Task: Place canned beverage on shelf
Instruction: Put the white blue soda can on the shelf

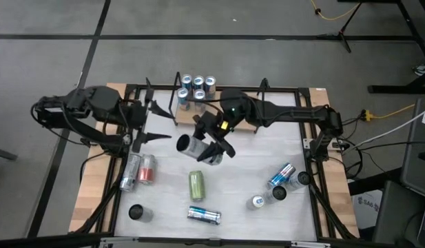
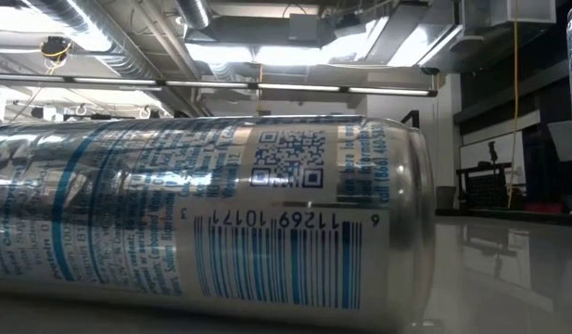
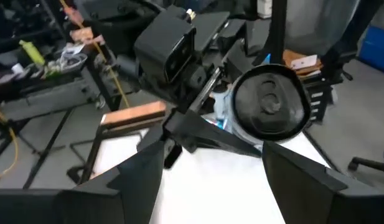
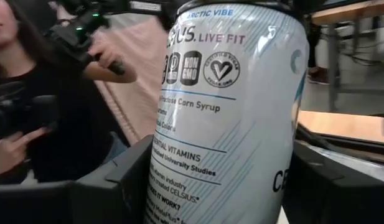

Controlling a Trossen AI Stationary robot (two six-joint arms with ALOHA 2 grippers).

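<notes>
My right gripper (image 1: 206, 145) is shut on a white and light-blue can (image 1: 193, 146) over the middle of the table, just in front of the shelf (image 1: 250, 126). The can fills the right wrist view (image 4: 229, 112). The shelf is a light wooden board with black wire ends, at the far middle of the table. Several cans (image 1: 196, 86) stand upright by its left end. My left gripper (image 1: 169, 124) is open and empty to the left of the held can. In the left wrist view the can's round end (image 3: 269, 102) faces it. My right gripper pinches the can's side wall (image 4: 179, 180) between its two fingers, which lie across the can. The can is tipped over toward level, one round end (image 1: 184, 145) pointing toward the table's left. It looks lifted clear of the table.
Loose cans lie about the table: a red and a silver one (image 1: 140, 170) at the left, a green one (image 1: 196, 184), a blue-silver one (image 1: 203, 215) near the front, a dark-topped one (image 1: 136, 212), and several (image 1: 281, 182) at the right. A person (image 4: 30, 106) stands beyond the table.
</notes>
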